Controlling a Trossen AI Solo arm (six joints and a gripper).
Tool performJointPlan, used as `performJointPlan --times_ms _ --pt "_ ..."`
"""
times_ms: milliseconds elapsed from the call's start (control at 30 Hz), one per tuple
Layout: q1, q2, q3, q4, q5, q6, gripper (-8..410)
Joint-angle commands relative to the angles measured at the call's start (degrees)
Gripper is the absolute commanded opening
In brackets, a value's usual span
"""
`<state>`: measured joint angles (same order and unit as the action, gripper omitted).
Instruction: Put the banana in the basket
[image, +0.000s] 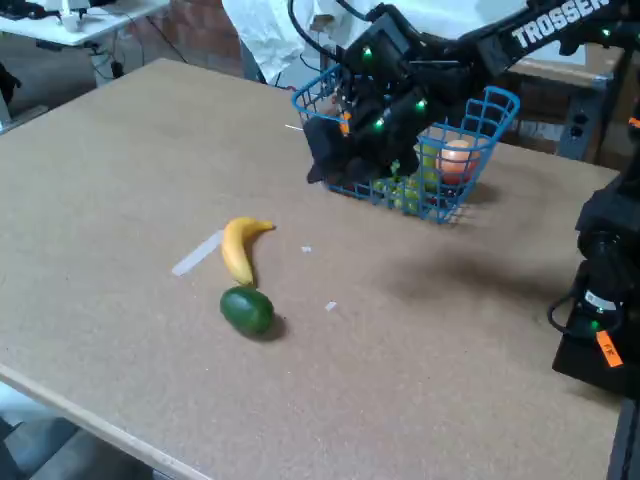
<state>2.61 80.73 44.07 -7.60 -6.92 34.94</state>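
Fixed view: the gripper (335, 160) is hanging at the near-left corner of the basket (497, 105), its dark fingers (322, 158) pointing down toward the table (120, 150); they are reading as one black mass, so whether they are apart or together cannot be told, and nothing is showing between them. The banana (240, 248) is lying flat on the table, well apart from the fingers, down and to the picture's left of them, brownish tip pointing right. Its lower end is sitting just beside, maybe touching, the green oval fruit (247, 309), which is lying still farther from the fingers. A pale strip (197, 253) is lying just left of the banana. The basket is sitting directly behind and to the right of the fingers, holding a peach-coloured fruit (456, 158) and some yellow-green pieces (405, 190), partly hidden by the arm (540, 35), which is reaching in from the upper right.
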Motion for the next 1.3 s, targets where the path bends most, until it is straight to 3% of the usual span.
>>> performJointPlan --times_ms 0,200,367,633,733,967,1267 --pt "1.31 0.28 1.03 0.26 -0.2 10.25 323" --pt "1.95 0.28 2.16 0.37 0.46 23.58 379" --pt "2.03 0.28 2.38 0.31 2.51 32.5 391" --pt "2.03 0.28 2.47 -0.31 5.07 37.4 392" --pt "2.03 1.11 5.09 -5.29 5.07 38.66 393" --pt "2.45 12.63 23.58 -24.48 4.74 38.38 400" --pt "2.89 28.65 39.87 -32.59 3.26 39.28 400"
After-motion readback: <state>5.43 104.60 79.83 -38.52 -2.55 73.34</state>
